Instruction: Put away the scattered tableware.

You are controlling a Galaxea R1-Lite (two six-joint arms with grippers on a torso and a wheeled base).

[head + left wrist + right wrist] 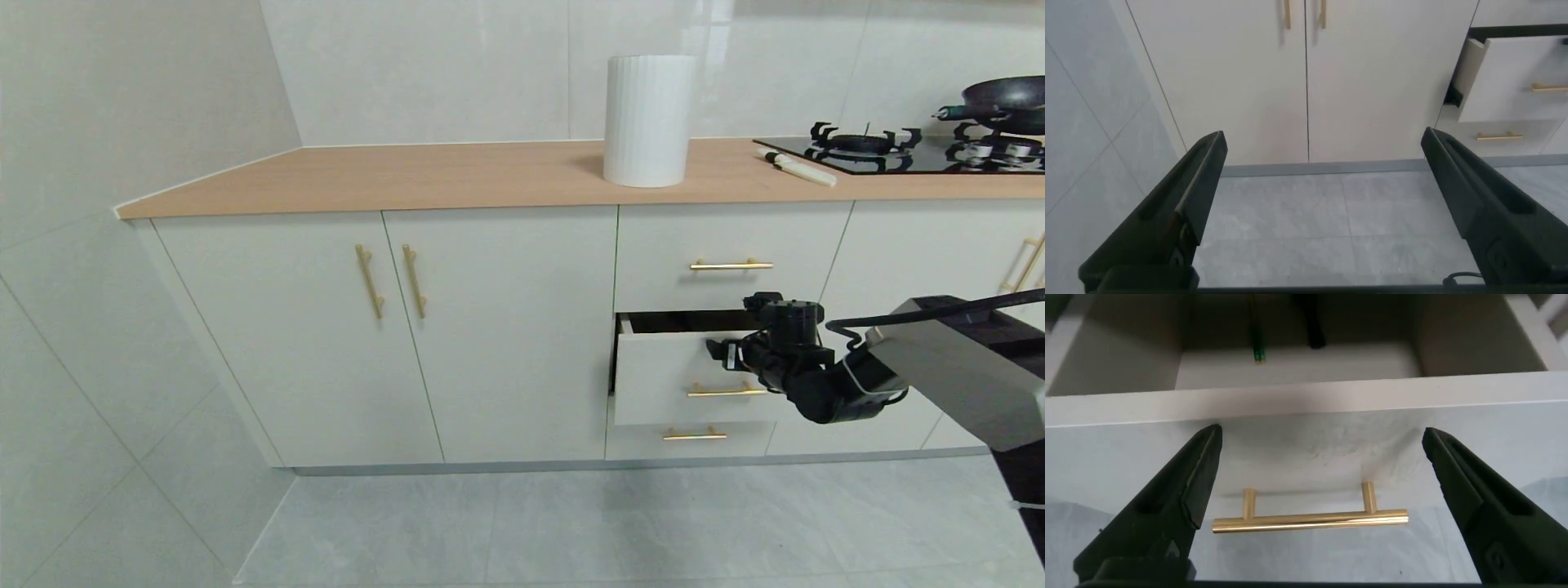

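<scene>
A cream-coloured utensil (798,168) lies on the wooden counter (457,175) beside the stove. Below it, the middle drawer (686,376) is pulled partway out. Inside the drawer (1290,376) lie a thin stick with a green tip (1257,343) and a black utensil (1310,327). My right gripper (720,353) hangs open just in front of the drawer face, above its gold handle (1310,519), with nothing between its fingers (1192,482). My left gripper (1323,143) is open and empty, low over the floor, facing the cabinet doors (1306,73).
A tall white ribbed canister (647,119) stands on the counter. A gas stove (906,151) with a dark pan (1008,96) is at the right. Closed drawers sit above (731,265) and below (694,435) the open one. Grey tiled floor (571,531) spreads in front.
</scene>
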